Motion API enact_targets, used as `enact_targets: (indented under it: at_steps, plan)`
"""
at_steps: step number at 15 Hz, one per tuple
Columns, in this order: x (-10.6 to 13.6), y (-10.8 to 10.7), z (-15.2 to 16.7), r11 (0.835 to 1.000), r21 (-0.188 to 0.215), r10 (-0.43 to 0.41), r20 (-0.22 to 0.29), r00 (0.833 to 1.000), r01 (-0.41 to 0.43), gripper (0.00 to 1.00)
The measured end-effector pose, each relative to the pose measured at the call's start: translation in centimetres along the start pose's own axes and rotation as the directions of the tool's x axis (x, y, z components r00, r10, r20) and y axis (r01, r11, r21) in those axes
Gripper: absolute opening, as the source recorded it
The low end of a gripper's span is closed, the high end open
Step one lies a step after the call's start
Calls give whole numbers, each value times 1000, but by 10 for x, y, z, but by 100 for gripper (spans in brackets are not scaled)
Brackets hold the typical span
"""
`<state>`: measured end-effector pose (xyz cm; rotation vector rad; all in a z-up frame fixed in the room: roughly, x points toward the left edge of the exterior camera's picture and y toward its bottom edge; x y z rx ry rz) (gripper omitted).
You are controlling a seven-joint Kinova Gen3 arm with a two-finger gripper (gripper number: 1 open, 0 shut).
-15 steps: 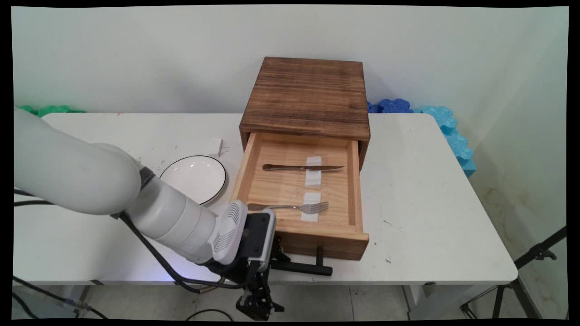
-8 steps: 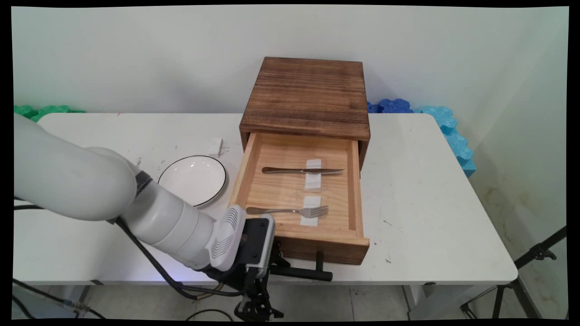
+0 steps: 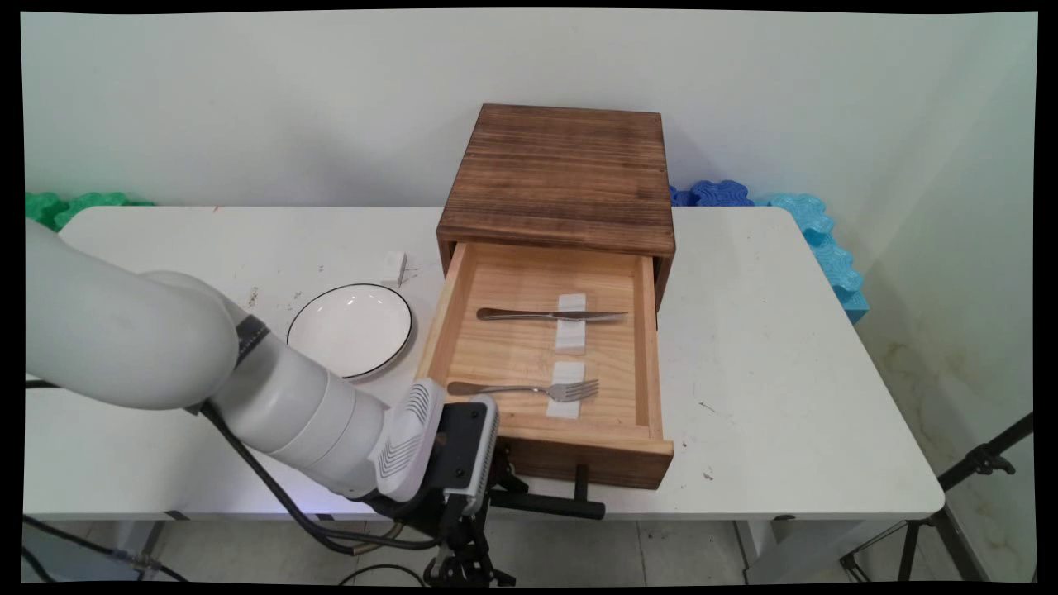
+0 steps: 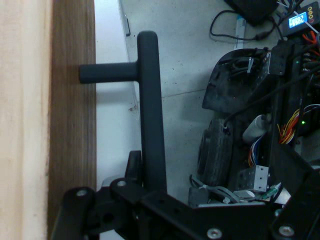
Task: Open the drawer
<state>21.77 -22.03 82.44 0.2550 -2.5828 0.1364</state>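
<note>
My gripper is shut on the black bar handle of a pale wooden drawer, at the handle's left end near the table's front edge. The drawer stands pulled out of a dark wooden cabinet. Inside lie a knife and a fork, each across a small white pad. In the hand view the handle runs up from my gripper, with one finger against its left side. The drawer's brown front is to its left.
A white plate with a black rim sits left of the drawer, and a small white block behind it. Blue foam pieces and green ones lie at the table's back corners. A tripod leg stands at the right.
The drawer has slid further out toward the table's near edge, with my gripper on its handle moving the same way. The knife and fork rode along inside.
</note>
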Motion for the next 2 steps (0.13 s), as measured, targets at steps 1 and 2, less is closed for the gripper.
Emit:
enact_targets:
  at_steps: [1,2]
  plan:
    - [0,0,-1,1000,0,0,0,1000,0,100]
    - [0,1,-1,1000,0,1,-1,1000,-1,100]
